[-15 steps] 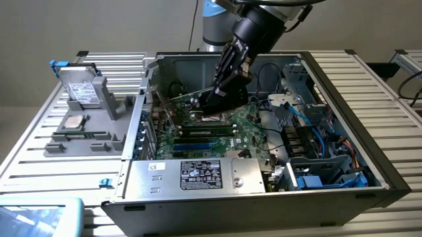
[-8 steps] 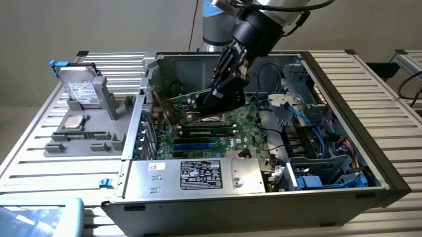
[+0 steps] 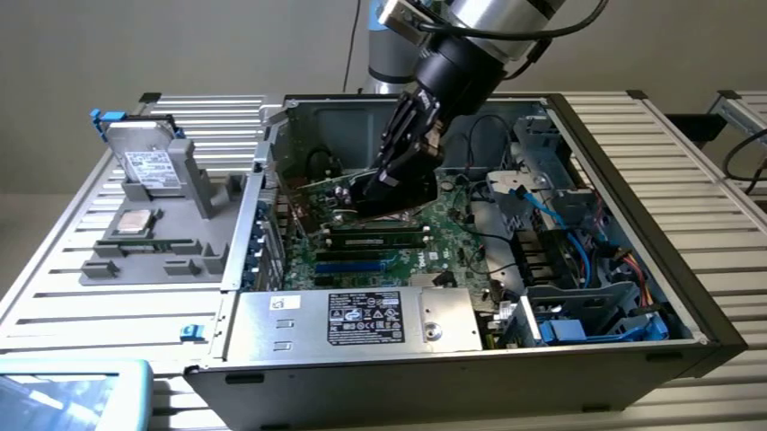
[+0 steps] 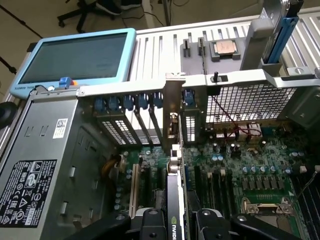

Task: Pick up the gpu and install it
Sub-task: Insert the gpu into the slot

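Your claw (image 4: 177, 224) grips the black-shrouded gpu (image 4: 175, 197) edge-on over the green motherboard (image 4: 240, 165). Long axis runs away from the claw, silver metal bracket (image 4: 172, 110) at the black case's rear wall (image 4: 240, 102).

One gpu (image 4: 175, 192), one case (image 3: 419, 391) — one screen (image 4: 75, 57) (blue-framed).

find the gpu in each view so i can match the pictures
Exterior view: gpu, a tilted, mostly black card in the pincer, inside the case.
Wrist view: gpu edge-on in the pincer, above the motherboard.
Shared landmark: the labelled power supply, also in the wrist view.
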`<state>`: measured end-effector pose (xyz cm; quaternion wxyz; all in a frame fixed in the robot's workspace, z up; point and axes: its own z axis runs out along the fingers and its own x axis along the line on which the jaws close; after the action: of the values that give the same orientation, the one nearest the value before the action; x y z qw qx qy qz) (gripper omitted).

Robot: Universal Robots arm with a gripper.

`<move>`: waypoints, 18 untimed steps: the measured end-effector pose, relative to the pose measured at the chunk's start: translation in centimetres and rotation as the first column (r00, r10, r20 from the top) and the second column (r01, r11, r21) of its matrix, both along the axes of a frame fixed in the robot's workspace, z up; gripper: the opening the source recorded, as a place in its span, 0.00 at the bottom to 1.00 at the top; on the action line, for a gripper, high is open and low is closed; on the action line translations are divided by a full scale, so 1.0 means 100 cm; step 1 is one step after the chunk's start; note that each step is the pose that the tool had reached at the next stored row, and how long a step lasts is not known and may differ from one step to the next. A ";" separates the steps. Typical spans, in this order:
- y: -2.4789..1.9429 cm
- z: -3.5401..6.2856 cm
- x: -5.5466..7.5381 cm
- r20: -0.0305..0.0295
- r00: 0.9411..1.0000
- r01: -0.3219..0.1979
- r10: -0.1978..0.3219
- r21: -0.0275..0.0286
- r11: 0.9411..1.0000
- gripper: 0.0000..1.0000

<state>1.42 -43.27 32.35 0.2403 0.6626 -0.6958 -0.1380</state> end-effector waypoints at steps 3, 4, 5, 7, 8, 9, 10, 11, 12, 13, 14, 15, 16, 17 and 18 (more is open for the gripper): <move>0.0001 -0.0029 -0.002 -0.018 1.000 0.001 -0.001 0.000 1.000 0.28; 0.0001 -0.0047 -0.002 -0.020 1.000 0.001 -0.001 0.000 1.000 0.28; 0.0001 -0.0065 -0.002 -0.020 1.000 0.001 -0.001 0.000 1.000 0.28; 0.0001 -0.0101 -0.002 -0.021 1.000 0.001 -0.001 0.000 1.000 0.28; 0.0001 -0.0120 -0.002 -0.021 1.000 0.002 -0.002 0.000 1.000 0.28; 0.0001 -0.0138 -0.002 -0.021 1.000 0.002 -0.002 0.000 1.000 0.28; 0.0001 -0.0156 -0.002 -0.021 1.000 0.002 -0.002 0.000 1.000 0.28; 0.0001 -0.0174 -0.002 -0.022 1.000 0.002 -0.002 0.000 1.000 0.28; 0.0001 -0.0192 -0.002 -0.022 1.000 0.002 -0.002 0.000 1.000 0.28; 0.0001 -0.0211 -0.002 -0.022 1.000 0.002 -0.002 0.000 1.000 0.28; 0.0001 -0.0229 -0.003 -0.022 1.000 0.002 -0.002 0.000 1.000 0.28; 0.0001 -0.0247 -0.003 -0.023 1.000 0.002 -0.002 0.000 1.000 0.28; 0.0001 -0.0265 -0.003 -0.023 1.000 0.002 -0.002 0.000 1.000 0.28; 0.0001 -0.0283 -0.003 -0.024 1.000 0.001 -0.001 0.000 1.000 0.28; 0.0001 -0.0302 -0.003 -0.025 1.000 0.001 -0.001 0.000 1.000 0.28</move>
<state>1.14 -43.26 29.33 0.2488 0.6603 -0.6933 -0.1464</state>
